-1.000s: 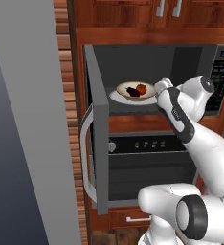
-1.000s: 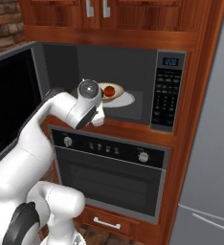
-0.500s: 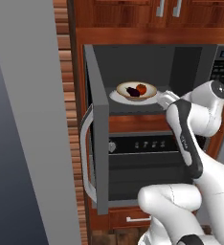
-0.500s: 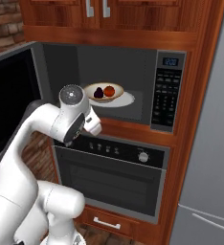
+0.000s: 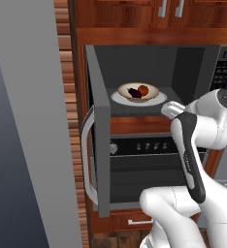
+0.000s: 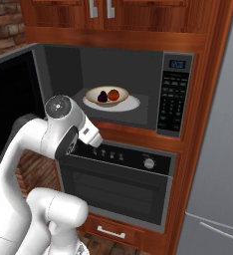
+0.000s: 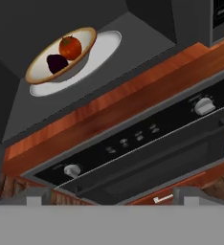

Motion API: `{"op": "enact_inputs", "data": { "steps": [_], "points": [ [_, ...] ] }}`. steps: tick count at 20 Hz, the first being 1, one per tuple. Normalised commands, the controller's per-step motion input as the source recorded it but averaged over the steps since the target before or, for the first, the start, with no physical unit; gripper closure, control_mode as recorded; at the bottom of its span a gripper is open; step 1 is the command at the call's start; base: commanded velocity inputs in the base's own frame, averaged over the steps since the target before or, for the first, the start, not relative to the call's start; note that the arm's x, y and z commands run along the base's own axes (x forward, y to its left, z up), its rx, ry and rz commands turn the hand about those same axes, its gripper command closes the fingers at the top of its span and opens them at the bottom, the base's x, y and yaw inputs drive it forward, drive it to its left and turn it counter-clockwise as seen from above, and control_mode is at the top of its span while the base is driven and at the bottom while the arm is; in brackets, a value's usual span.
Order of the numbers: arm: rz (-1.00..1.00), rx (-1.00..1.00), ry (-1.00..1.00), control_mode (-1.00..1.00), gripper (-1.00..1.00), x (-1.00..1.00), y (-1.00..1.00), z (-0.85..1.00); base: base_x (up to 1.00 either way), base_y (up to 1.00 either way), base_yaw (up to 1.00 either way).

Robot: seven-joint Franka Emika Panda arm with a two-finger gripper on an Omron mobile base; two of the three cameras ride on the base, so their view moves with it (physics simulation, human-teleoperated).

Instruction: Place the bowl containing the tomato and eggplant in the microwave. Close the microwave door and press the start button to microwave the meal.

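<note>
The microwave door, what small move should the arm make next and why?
Probably swing left toward the microwave door and push it shut. The bowl with the tomato and eggplant already sits inside the microwave, nothing is held, and the door stands wide open.

Tan-rimmed cream bowl (image 5: 138, 91), red-orange tomato (image 5: 143, 89), dark purple eggplant (image 5: 134, 93)

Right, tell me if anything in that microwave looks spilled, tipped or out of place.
Nothing stands out. The shallow tan-rimmed bowl sits level on the white turntable plate, small red tomato and dark purple eggplant both inside it.
</note>
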Motion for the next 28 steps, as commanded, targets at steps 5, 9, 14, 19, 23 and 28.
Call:
{"op": "enact_inputs", "data": {
  "steps": [5, 9, 14, 19, 23, 28],
  "points": [
    [0.02, -0.15, 0.00, -1.00, -1.00, -0.37, 0.00, 0.08, 0.00, 0.00, 0.00],
    [0.08, -0.10, 0.00, -1.00, -1.00, -0.54, 0.00, 0.36, 0.00, 0.00, 0.00],
    [0.17, -0.15, 0.00, -1.00, -1.00, -0.53, 0.02, 0.24, 0.00, 0.00, 0.00],
    [0.23, -0.23, 0.01, -1.00, -1.00, -0.42, 0.36, 0.06, 0.00, 0.00, 0.00],
    [0.20, -0.27, 0.01, -1.00, -1.00, -0.51, 0.46, 0.13, 0.00, 0.00, 0.00],
    [0.17, -0.27, 0.00, -1.00, -1.00, -0.61, 0.37, 0.18, 0.00, 0.00, 0.00]
  ]
}}
